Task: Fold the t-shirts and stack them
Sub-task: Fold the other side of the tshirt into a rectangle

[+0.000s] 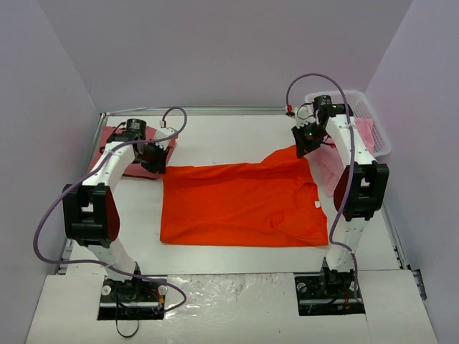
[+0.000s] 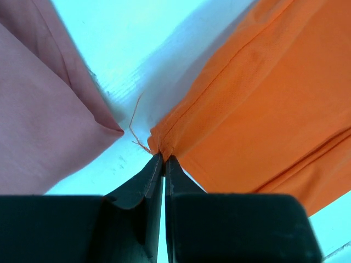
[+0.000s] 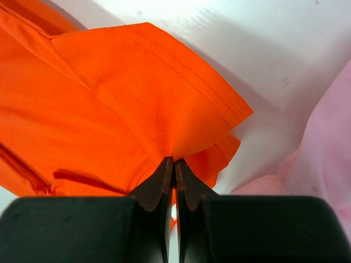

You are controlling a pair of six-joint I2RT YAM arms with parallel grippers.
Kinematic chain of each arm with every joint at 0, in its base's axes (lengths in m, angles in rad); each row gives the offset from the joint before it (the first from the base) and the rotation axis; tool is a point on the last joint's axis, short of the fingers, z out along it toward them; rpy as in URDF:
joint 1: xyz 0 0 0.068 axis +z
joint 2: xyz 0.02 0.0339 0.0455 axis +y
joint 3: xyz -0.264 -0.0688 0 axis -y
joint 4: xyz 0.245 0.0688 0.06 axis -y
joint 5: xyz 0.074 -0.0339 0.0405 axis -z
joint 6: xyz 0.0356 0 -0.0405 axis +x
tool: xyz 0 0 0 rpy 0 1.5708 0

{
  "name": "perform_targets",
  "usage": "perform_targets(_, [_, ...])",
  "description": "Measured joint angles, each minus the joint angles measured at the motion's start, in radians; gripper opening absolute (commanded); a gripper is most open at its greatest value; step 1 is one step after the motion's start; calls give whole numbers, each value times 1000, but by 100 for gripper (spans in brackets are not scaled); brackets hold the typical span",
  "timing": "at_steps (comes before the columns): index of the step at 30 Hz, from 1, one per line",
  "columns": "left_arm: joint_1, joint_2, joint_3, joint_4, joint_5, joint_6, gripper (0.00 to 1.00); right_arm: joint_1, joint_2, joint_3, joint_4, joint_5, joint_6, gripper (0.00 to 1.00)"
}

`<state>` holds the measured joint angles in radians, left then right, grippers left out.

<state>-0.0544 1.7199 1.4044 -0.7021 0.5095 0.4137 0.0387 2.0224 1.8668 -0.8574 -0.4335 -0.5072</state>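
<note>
A bright orange-red t-shirt (image 1: 240,204) lies spread across the middle of the table. My left gripper (image 1: 159,163) is shut on its far left corner (image 2: 160,141), where a loose thread sticks out. My right gripper (image 1: 307,143) is shut on the shirt's far right sleeve (image 3: 164,109), lifting that part a little. A folded dusty rose-red t-shirt (image 1: 107,147) lies at the far left, beside the left gripper (image 2: 163,158) and seen as rose cloth (image 2: 38,109) in the left wrist view. Light pink t-shirts (image 1: 366,132) hang out of the basket, beside the right gripper (image 3: 174,160).
A white plastic lattice basket (image 1: 373,115) stands at the far right corner, with pink cloth (image 3: 329,142) spilling toward the right arm. Grey walls close in the table on three sides. Crinkled clear film (image 1: 229,294) covers the near edge between the arm bases.
</note>
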Motion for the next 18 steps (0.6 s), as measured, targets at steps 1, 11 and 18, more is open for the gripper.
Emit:
perform_targets(1, [3,-6,-13,0,0,6,2,0,-19,-21,0,0,-2,0])
perform_targets(11, [42,-85,-143,-5,23,63,2,-12,-164,-198,-8,0,-26,0])
perform_targets(18, [43,-146,-190,-13,37,94,2,-13,-237,-311,-17,0,-45,0])
